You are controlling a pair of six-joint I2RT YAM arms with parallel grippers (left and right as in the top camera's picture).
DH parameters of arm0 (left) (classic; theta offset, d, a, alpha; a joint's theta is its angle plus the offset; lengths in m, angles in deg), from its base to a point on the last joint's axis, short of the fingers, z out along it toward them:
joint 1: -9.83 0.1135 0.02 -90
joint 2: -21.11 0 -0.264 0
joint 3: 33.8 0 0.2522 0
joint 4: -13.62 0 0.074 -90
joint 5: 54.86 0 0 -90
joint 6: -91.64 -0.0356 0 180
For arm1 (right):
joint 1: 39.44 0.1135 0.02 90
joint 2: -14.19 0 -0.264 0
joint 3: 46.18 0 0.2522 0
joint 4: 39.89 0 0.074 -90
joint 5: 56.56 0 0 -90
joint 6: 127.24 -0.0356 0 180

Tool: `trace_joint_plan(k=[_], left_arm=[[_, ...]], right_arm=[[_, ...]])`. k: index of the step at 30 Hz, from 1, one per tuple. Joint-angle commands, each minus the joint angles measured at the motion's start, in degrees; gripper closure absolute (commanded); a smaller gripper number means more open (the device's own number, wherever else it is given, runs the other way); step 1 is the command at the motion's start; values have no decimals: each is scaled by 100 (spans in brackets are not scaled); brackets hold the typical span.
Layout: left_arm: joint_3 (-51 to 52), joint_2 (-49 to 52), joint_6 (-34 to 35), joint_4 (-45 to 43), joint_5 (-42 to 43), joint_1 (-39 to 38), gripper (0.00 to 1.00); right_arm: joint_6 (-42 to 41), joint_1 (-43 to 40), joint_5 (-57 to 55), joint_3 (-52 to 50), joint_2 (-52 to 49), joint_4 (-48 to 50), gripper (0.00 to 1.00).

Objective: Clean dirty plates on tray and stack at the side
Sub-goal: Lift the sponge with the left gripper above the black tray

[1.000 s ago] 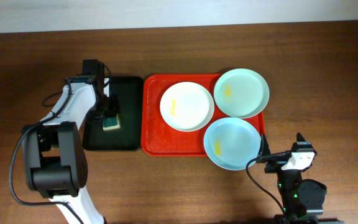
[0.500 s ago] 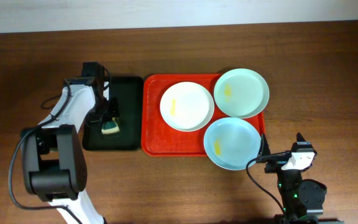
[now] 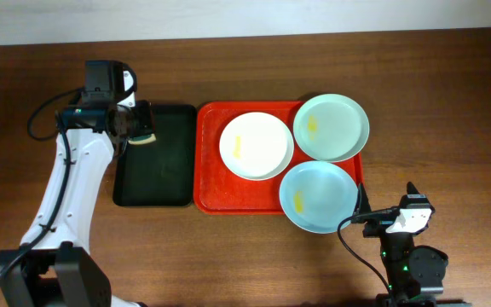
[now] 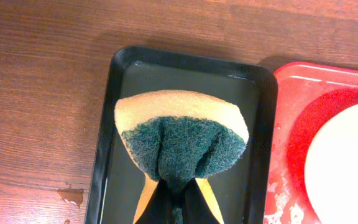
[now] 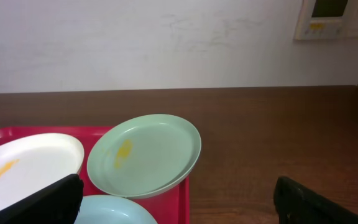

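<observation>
Three plates [image 3: 257, 146] on red tray [image 3: 211, 183] | wood table [image 3: 450, 102] | white wall [image 5: 135, 43] | left fingers [image 4: 166, 208] pinching sponge [image 4: 182, 137] | right fingers [image 5: 48, 199] spread

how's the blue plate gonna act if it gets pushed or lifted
Likely stiff: the pale blue plate keeps a clean round shape. It overhangs the rim of the red tray, so it may rock or tip if pressed at an edge. Its smooth, shallow rim probably slides easily.

Finding no legible text, label, brand or number anywhere. Showing only a blurred yellowish marking on the pale wall panel [image 5: 335, 18] at far right, too small for reading.
</observation>
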Motion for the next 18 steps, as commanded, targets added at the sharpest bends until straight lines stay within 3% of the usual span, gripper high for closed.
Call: trace_joint_plan(k=[1, 18], left_arm=[[72, 146, -94, -35, 7, -7, 100], [72, 1335, -94, -83, 153, -7, 100]], right_arm=[[-68, 31, -52, -35, 33, -24, 2], [-68, 31, -52, -35, 33, -24, 2]])
